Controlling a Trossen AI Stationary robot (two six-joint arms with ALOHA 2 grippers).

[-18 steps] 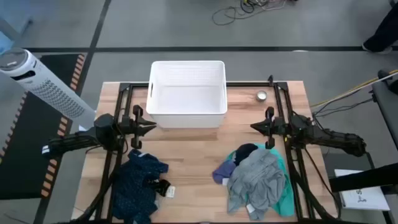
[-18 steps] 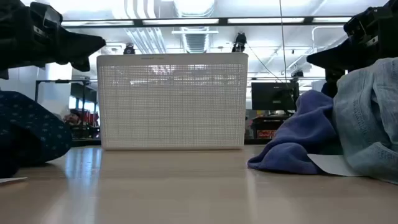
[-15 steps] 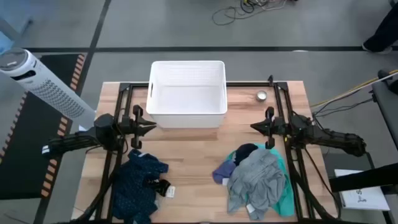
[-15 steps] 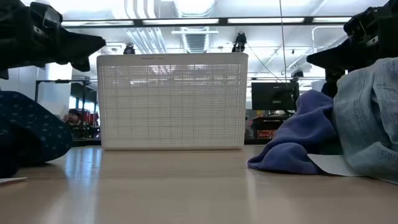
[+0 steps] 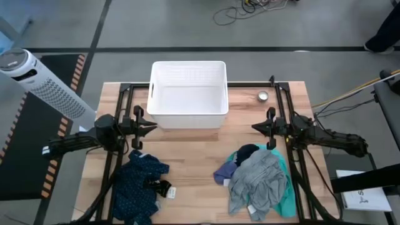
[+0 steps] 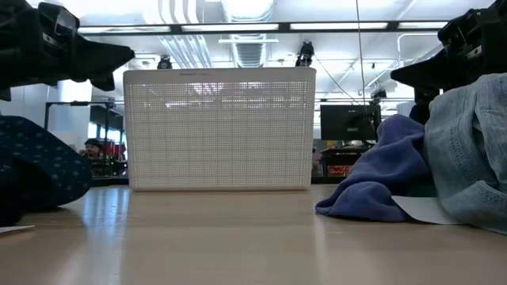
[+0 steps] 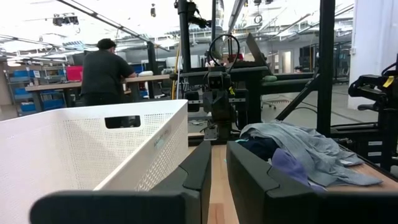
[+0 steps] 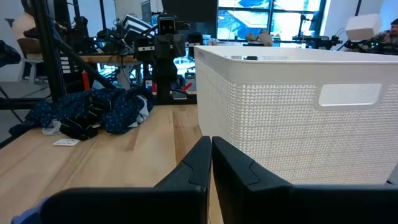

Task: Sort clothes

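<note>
- Nothing on the table has moved since the earlier frames: both arms hang where they were, so sorting has not begun.
- Left gripper (image 5: 152, 127) waits just off the basket's (image 5: 187, 116) front left corner, fingers a narrow gap apart, holding nothing.
- Right gripper (image 5: 256, 127) waits near the basket's front right corner, fingers pressed together, empty.
- Dark navy patterned garment (image 5: 139, 184) lies below the left gripper, at the table's (image 5: 194, 162) front left edge.
- Grey garment (image 5: 257, 182) tops a pile with a teal garment (image 5: 287, 195) and blue-purple piece (image 5: 224, 173), toward the front right edge, nearer the right gripper.
</note>
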